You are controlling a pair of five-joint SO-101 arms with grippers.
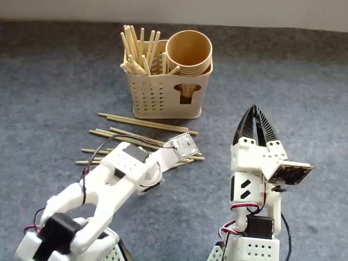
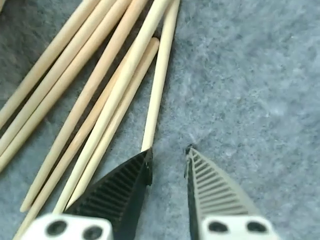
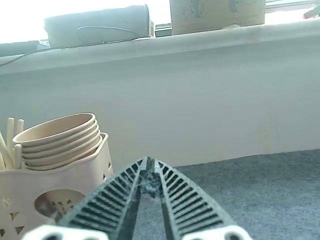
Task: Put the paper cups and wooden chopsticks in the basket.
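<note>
The stack of paper cups (image 1: 188, 50) is already in the basket (image 1: 163, 98) at the back of the grey desk (image 1: 304, 98), and a bunch of chopsticks (image 1: 138, 49) stands in the compartment right beside it. The loose chopsticks (image 1: 142, 123) lie flat in front of the basket. The left gripper (image 2: 169, 150) is down over them, fingers parted with nothing between, the black one right at one stick's end. The right gripper (image 1: 254, 110) is off to the side, fingers pressed together on nothing
</note>
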